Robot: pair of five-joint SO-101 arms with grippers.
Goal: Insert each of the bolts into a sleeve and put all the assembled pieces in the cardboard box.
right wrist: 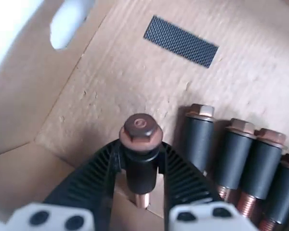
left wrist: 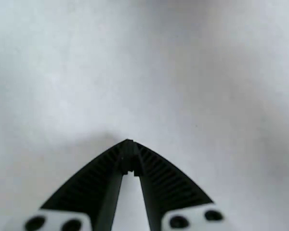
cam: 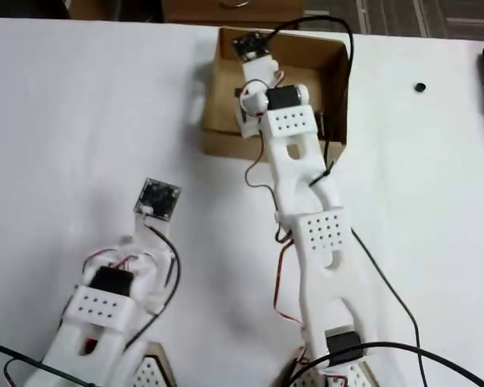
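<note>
Copper-headed bolt in its black sleeve (right wrist: pixel 140 127) is clamped in the right gripper (right wrist: pixel 139 150). That arm is stretched out over the cardboard box (cam: pixel 332 64) at the tabletop's (cam: pixel 81 105) far edge, where other assembled pieces (right wrist: pixel 233 154) lie side by side. Left gripper (left wrist: pixel 129 144), clenched on nothing, hangs over the tabletop toward its near left corner.
</note>
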